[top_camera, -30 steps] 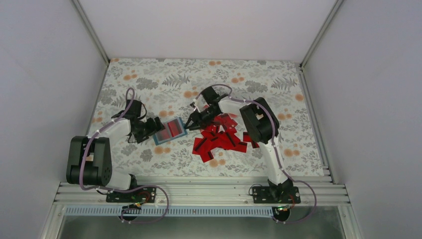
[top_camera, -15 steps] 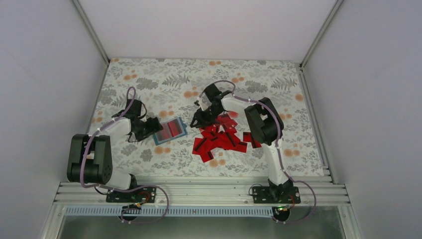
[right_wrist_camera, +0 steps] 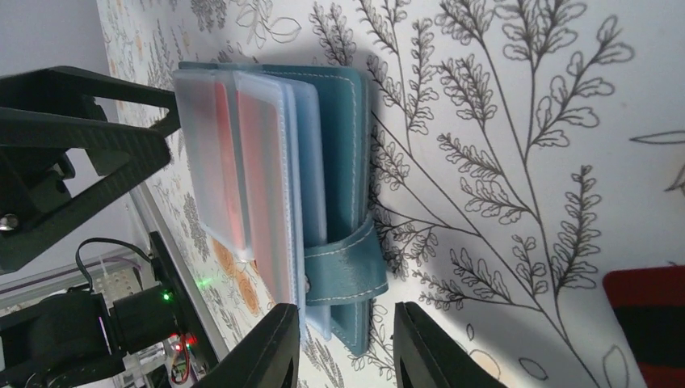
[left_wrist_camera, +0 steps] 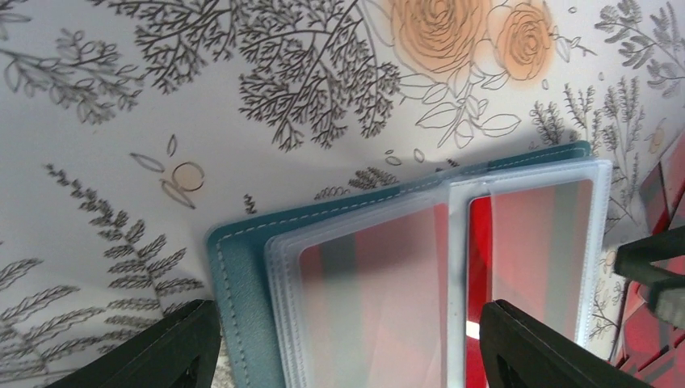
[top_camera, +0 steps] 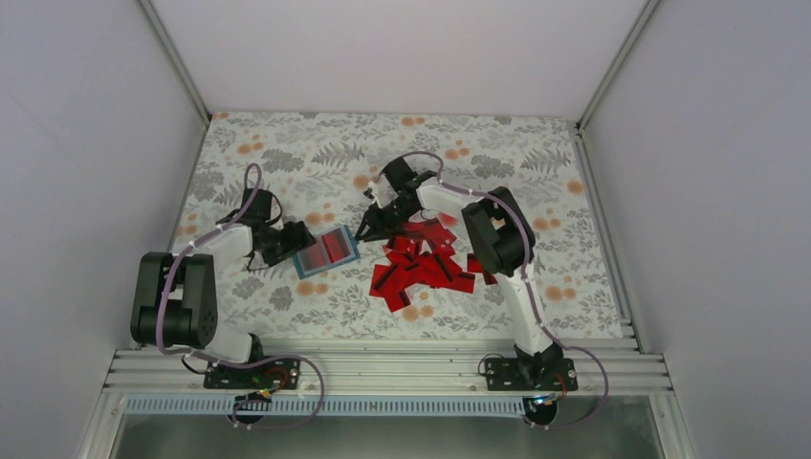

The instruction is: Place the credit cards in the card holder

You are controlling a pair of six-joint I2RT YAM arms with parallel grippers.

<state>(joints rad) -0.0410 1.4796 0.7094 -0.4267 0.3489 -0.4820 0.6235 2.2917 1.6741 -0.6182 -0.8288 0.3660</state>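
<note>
The small teal-blue folding card holder [top_camera: 326, 249] lies open left of the centre of the floral-patterned table [top_camera: 287, 153]. Its clear plastic sleeves [left_wrist_camera: 371, 299] already show red cards. Most of the thin bright-red plastic credit cards [top_camera: 421, 266] lie heaped right of centre, so much is left. The left gripper [top_camera: 290, 239] is spread wide at the holder's left end. The right gripper [top_camera: 366, 229], parted and empty, hovers between holder and heap.

The card holder [top_camera: 326, 249] lies on the worktop [top_camera: 287, 153], left of the credit cards [top_camera: 426, 268] heap; some cards sit in its sleeves.
</note>
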